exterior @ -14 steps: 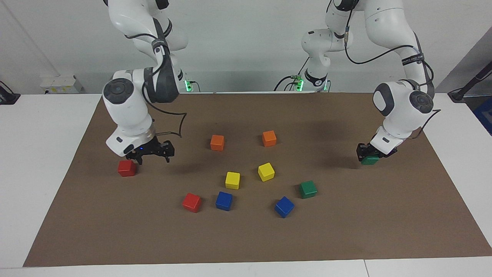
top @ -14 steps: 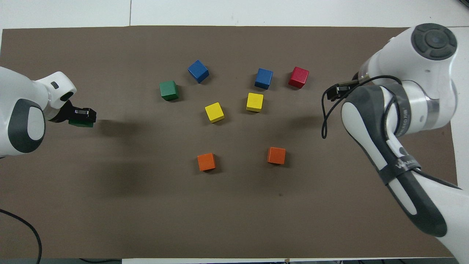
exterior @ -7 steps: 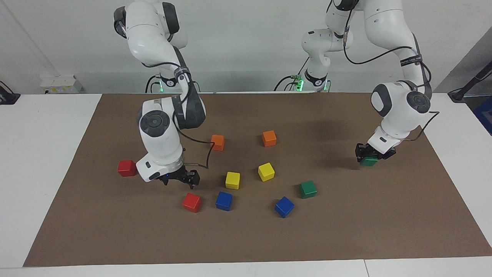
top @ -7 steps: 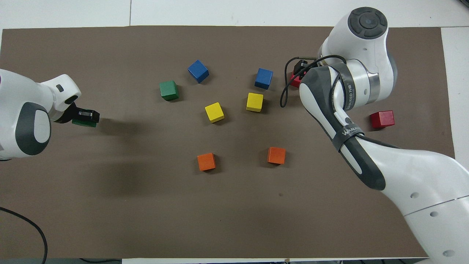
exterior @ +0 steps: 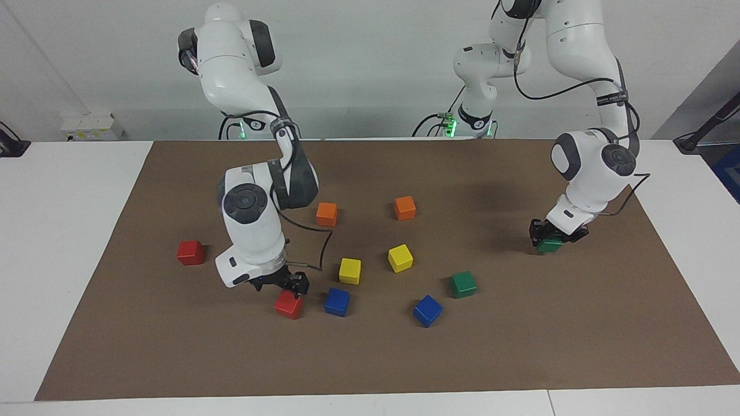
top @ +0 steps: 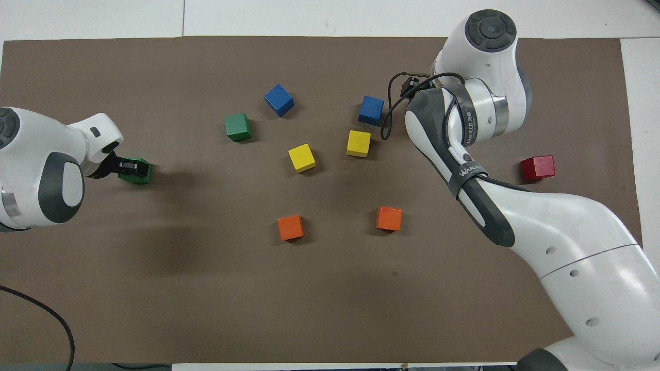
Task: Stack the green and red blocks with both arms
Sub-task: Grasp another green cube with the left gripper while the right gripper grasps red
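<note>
A red block (exterior: 288, 306) lies on the brown mat, beside a blue cube. My right gripper (exterior: 284, 284) hangs open just above it, fingertips at the block's top edge; in the overhead view the arm hides this block. The second red block (exterior: 190, 252) (top: 537, 168) sits alone toward the right arm's end of the mat. At the left arm's end, my left gripper (exterior: 550, 237) (top: 128, 167) is low over the mat at a green block (exterior: 549, 246) (top: 139, 172). Another green block (exterior: 463, 284) (top: 237, 127) stands free near the middle.
Two orange cubes (exterior: 326, 214) (exterior: 404, 207) lie nearer the robots. Two yellow cubes (exterior: 350, 270) (exterior: 400, 257) and two blue cubes (exterior: 336, 301) (exterior: 428, 310) crowd the middle of the mat (exterior: 520, 346). White table surrounds the mat.
My right arm swung from the outer red block toward the middle and came down over the other red block. My left gripper shifted slightly toward the middle with the green block.
</note>
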Robot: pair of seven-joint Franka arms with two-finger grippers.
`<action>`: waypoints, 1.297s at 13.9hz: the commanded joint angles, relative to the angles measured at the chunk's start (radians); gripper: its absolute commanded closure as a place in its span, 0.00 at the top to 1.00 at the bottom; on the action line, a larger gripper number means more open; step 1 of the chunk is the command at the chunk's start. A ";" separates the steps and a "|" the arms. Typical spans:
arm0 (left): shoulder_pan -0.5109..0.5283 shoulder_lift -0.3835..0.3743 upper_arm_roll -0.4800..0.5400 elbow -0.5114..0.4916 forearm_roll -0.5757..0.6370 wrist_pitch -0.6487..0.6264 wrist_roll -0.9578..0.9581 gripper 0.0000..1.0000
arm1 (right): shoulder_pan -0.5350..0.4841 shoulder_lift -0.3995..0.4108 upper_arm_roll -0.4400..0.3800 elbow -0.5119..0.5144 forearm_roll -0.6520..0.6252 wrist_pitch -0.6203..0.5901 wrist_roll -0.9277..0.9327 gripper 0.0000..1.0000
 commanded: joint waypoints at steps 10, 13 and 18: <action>-0.285 0.229 0.007 0.478 0.012 -0.212 -0.752 1.00 | 0.004 0.106 0.005 0.100 -0.002 0.083 0.034 1.00; -0.339 0.296 0.007 0.523 0.038 -0.138 -0.776 1.00 | 0.007 0.104 0.005 0.062 -0.010 0.144 0.033 1.00; -0.363 0.308 0.007 0.474 0.044 -0.040 -0.791 1.00 | 0.003 0.098 0.005 0.005 -0.013 0.184 0.025 0.91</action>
